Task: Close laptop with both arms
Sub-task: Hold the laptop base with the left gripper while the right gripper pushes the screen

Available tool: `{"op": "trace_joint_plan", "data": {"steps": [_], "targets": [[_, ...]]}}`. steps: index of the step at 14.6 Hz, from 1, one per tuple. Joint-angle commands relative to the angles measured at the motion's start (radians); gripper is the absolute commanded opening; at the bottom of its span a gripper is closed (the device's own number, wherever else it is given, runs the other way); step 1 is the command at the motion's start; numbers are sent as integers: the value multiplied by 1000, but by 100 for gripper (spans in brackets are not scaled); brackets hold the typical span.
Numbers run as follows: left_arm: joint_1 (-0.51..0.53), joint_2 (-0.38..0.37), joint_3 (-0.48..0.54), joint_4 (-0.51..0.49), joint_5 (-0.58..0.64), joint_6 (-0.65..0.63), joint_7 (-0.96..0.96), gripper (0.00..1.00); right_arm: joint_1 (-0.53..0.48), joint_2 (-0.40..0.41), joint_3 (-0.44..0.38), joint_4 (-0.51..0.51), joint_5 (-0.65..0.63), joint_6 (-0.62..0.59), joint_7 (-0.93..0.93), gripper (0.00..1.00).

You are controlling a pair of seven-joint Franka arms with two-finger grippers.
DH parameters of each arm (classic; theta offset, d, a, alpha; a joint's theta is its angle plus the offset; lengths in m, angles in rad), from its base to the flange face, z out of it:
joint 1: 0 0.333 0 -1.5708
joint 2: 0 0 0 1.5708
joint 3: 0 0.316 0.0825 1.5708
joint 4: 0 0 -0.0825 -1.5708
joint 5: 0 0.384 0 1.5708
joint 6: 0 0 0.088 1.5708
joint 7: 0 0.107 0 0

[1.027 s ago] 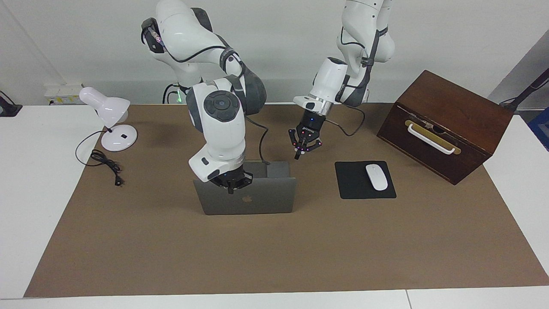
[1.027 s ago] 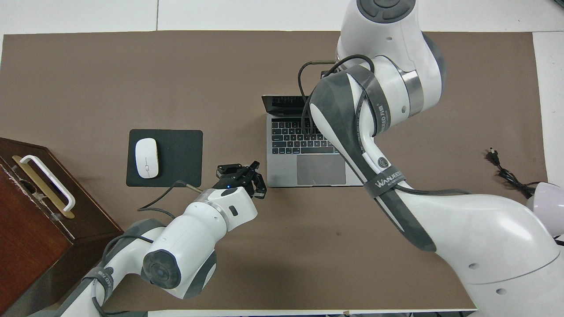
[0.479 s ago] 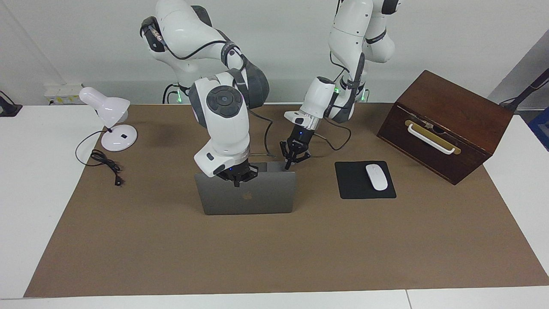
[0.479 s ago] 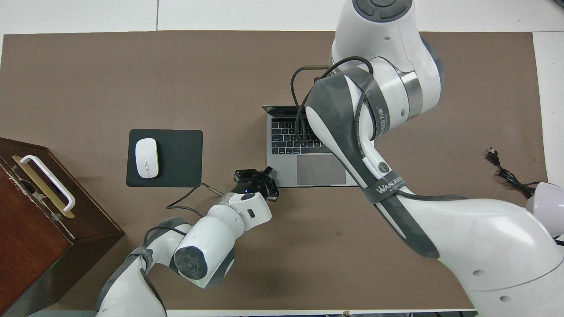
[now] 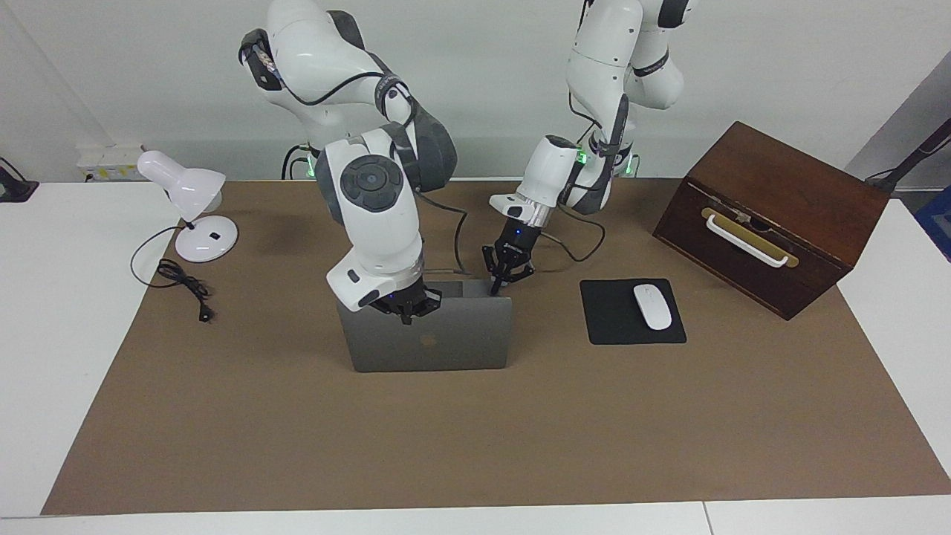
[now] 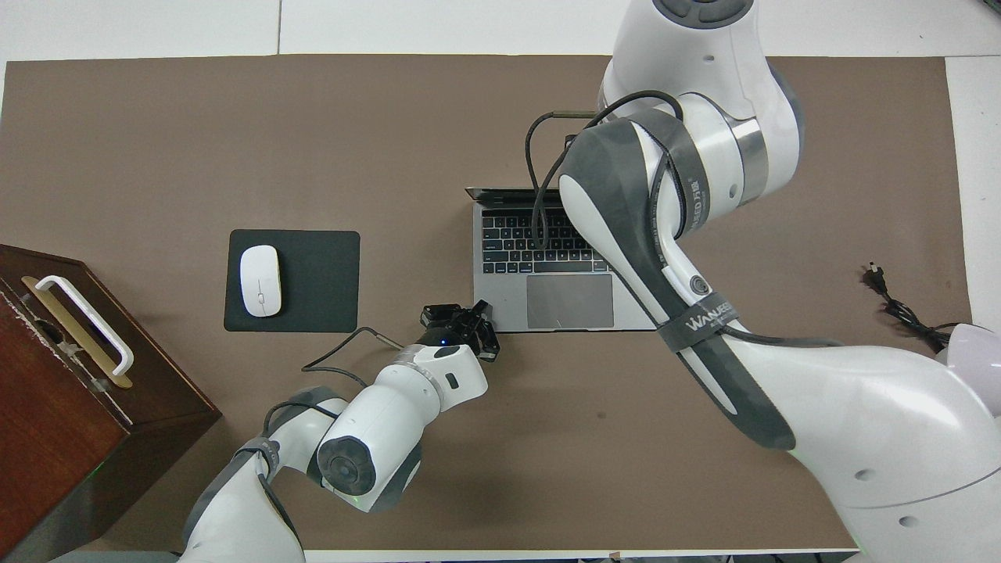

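Note:
The silver-grey laptop (image 5: 446, 345) stands open in the middle of the brown mat, its lid about upright with the logo facing away from the robots. In the overhead view its keyboard (image 6: 520, 242) and trackpad show. My right gripper (image 5: 406, 313) is shut, its tips on the lid's top edge. In the overhead view the right arm (image 6: 626, 227) hides that gripper and part of the laptop. My left gripper (image 5: 495, 287) (image 6: 463, 319) is shut and points down at the corner of the laptop's base nearest the robots, toward the left arm's end.
A black mouse pad (image 5: 617, 327) with a white mouse (image 5: 652, 306) lies beside the laptop toward the left arm's end. A brown wooden box (image 5: 773, 215) with a white handle stands past it. A white desk lamp (image 5: 189, 204) and its cord (image 5: 182, 282) sit at the right arm's end.
The lid has swung from leaning back to about upright under the right gripper. The left gripper has come down from above the mat to the laptop's base corner.

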Motion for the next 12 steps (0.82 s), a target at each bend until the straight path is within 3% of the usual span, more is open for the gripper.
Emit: {"op": "trace_joint_plan", "data": {"steps": [1, 5, 12], "targets": [[-23, 23, 19, 15, -14, 22, 15, 0, -26, -17, 20, -32, 32, -10, -25, 0], [-23, 23, 19, 6, -11, 22, 44, 0, -49, -26, 20, -58, 97, -28, -46, 0], [-23, 40, 19, -5, -11, 22, 116, 0, -93, -126, 19, -274, 162, -15, -46, 0]]}}
